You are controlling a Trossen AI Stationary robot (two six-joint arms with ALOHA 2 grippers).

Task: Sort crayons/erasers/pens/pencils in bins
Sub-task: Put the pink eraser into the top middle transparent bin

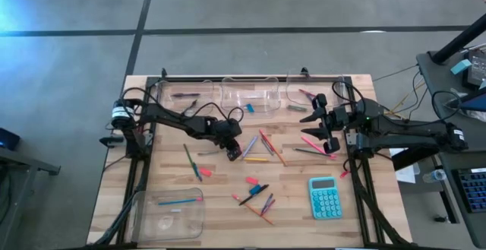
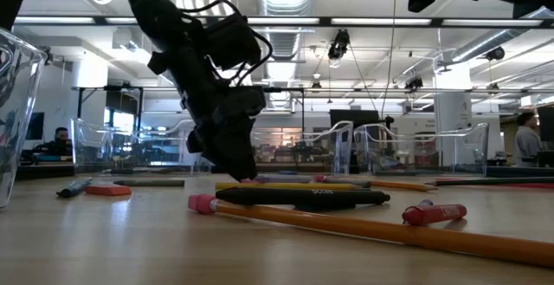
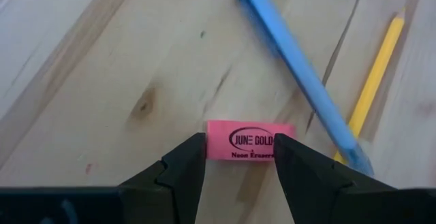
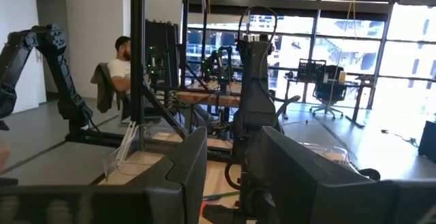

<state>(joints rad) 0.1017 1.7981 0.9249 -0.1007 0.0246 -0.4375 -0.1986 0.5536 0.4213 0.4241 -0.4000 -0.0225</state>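
Observation:
A pink eraser [image 3: 245, 142] lies flat on the wooden table [image 1: 152, 166]. My left gripper [image 3: 238, 157] is low over it near the table's middle [image 1: 234, 153], open, with one finger at each short end. My right gripper [image 4: 226, 176] is raised at the table's right side [image 1: 310, 121], open, with nothing between its fingers. Pencils [image 1: 266, 142], pens [image 1: 254, 195], crayons and other erasers [image 1: 250, 180] lie loose on the table. Three clear bins [image 1: 247, 94] stand along the far edge. A fourth bin [image 1: 171, 210] stands at the near left. My left gripper comes down slanting from above, its fingers [image 3: 187, 163] over the eraser's two short ends [image 3: 214, 142]. One finger hides the eraser's right end. I cannot tell whether the fingers touch it. The eraser lies flat on the table with its printed face up.
A blue stick [image 3: 300, 67] and a yellow pencil [image 3: 373, 81] lie just beyond the eraser. A teal calculator [image 1: 325, 197] sits at the near right. In the low view, a black pen [image 2: 303, 197], an orange pencil [image 2: 363, 226] and a red crayon [image 2: 433, 213] lie close to the camera.

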